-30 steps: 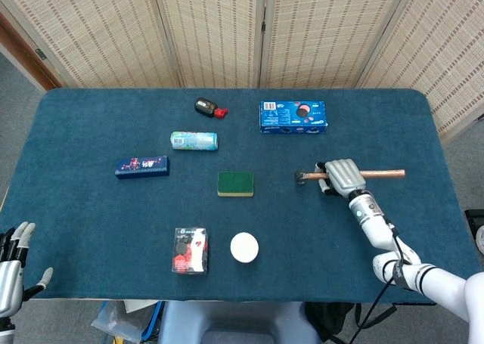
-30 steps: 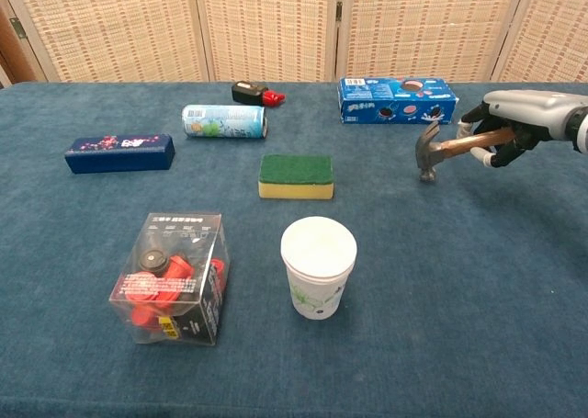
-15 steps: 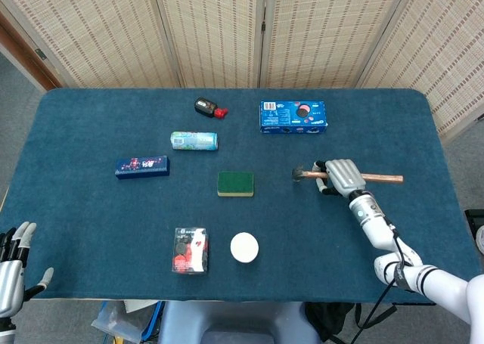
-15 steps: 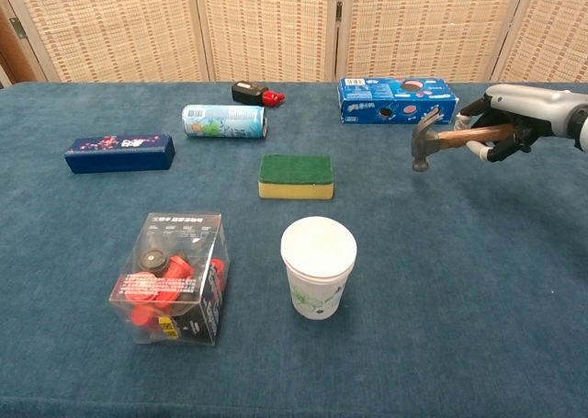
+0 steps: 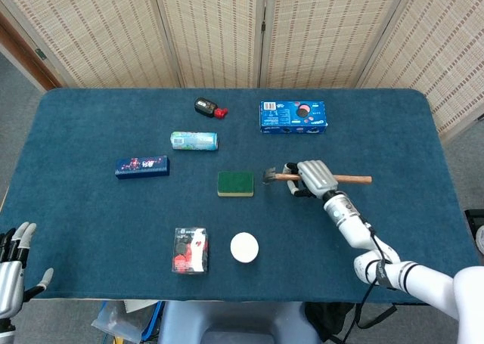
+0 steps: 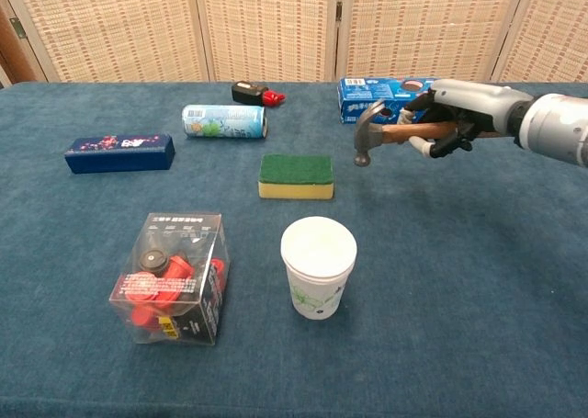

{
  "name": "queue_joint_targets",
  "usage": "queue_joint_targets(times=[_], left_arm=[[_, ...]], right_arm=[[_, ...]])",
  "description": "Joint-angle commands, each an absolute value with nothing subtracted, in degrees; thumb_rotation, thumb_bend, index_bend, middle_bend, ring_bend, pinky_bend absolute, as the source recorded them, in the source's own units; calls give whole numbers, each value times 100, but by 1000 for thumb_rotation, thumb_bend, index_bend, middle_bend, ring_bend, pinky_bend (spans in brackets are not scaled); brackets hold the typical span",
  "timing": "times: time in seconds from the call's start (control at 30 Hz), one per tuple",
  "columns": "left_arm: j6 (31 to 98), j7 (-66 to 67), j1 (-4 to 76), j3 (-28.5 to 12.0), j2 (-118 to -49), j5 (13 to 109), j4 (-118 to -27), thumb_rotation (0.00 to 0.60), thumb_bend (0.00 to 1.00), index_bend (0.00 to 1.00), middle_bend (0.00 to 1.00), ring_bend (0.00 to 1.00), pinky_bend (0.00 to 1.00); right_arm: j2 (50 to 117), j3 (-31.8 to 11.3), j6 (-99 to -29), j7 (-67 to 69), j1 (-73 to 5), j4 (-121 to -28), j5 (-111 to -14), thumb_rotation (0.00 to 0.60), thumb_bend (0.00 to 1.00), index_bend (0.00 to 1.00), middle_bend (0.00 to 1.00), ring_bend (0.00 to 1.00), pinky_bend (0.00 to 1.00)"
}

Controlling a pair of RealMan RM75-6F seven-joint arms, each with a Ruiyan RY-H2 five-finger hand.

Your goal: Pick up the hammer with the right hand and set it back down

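Hammer [image 6: 372,135] handle inside right hand [image 6: 457,113] fingers, head protruding left

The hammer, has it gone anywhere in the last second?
Yes. The right hand has carried the hammer leftward, close to the sponge.

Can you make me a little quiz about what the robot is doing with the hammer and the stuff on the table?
1. True or false: the right hand holds the hammer up off the table.
2. Which thing lies nearest the hammer head? A) the sponge B) the paper cup C) the can
3. Fill in: the left hand holds ____.

Key: 1 true; 2 A; 3 nothing, its fingers are spread at the table's near left corner.
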State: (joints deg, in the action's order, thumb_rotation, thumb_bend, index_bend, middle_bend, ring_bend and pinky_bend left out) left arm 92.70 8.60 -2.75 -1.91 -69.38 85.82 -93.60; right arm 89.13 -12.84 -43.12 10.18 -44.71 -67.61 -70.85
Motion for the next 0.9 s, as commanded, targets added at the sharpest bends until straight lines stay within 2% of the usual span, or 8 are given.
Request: queue_joint_targets(times=[0.03,0.47,0.63,0.9], left_arm=[[9291,848,-290,-191,-6930,8580,-9357,600,260,0,0,0,0],[9280,740,-350,-198,-6932,8462,-9240,600,260,0,0,0,0],[9279,719,-359,-195,-6938,8460,-9217,600,260,0,0,0,0],[9264,762,-341,-195,-6942,8496,-9238,600,260,0,0,0,0]], right_arm=[[9105,-1395,-4226,853,-4633,-6744,-6933,600,757,648,794,712,749],[9846,-1586,-4236,437,-4991,-6216,-6559,600,771,655,796,713,749],[9894,-1558,-4139,315,-5022,-6135,-6454,600,771,655,796,713,749],[9712,-1627,-4376,548,-4912,-6346,-6588,600,771,655,796,713,749]])
